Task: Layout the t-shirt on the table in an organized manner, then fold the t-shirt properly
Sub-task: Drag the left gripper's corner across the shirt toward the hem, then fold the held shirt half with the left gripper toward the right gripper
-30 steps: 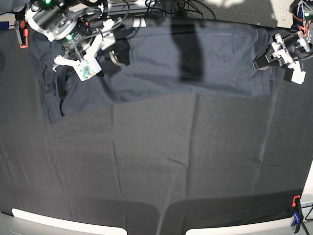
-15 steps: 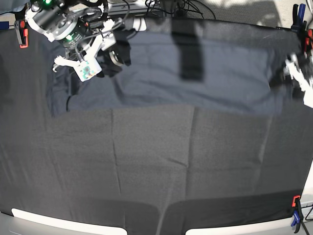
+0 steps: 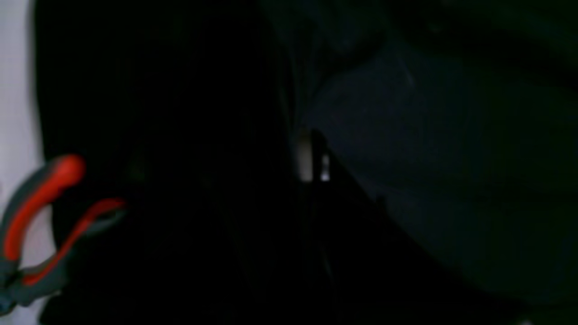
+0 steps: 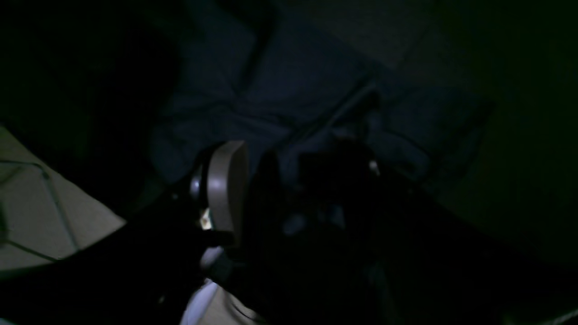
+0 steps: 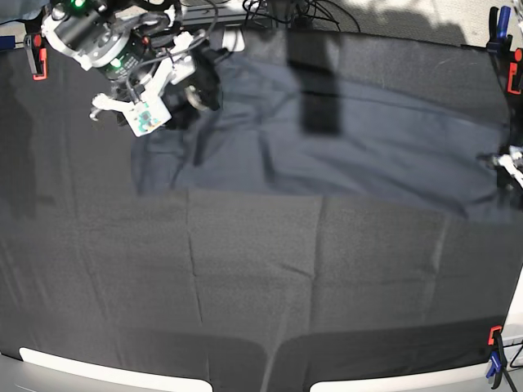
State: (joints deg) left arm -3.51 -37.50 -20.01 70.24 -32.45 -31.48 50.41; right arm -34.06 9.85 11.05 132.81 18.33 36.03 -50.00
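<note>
The dark navy t-shirt [image 5: 368,139] lies stretched in a wide band across the far part of the black-clothed table [image 5: 245,286]. At the base view's right edge my left gripper [image 5: 511,163] is mostly cut off. In the left wrist view the left gripper [image 3: 311,158] is shut on the t-shirt [image 3: 429,135], pinching its fabric. At the far left my right gripper [image 5: 196,88] hovers over the shirt's upper left end. The right wrist view is dark and shows the right gripper [image 4: 289,180] open, above the rumpled t-shirt [image 4: 293,90].
Red clamps hold the cloth at the far left corner [image 5: 36,55], the far right corner [image 5: 515,77] and the near right corner [image 5: 493,359]. One red clamp [image 3: 40,216] is close to my left gripper. Cables [image 5: 278,10] run along the back edge. A dark shadow [image 5: 319,82] crosses the shirt.
My left gripper moved right and toward the near side, dragging the t-shirt with it. The shirt's left end slid right across the table. The right arm stayed in place.
</note>
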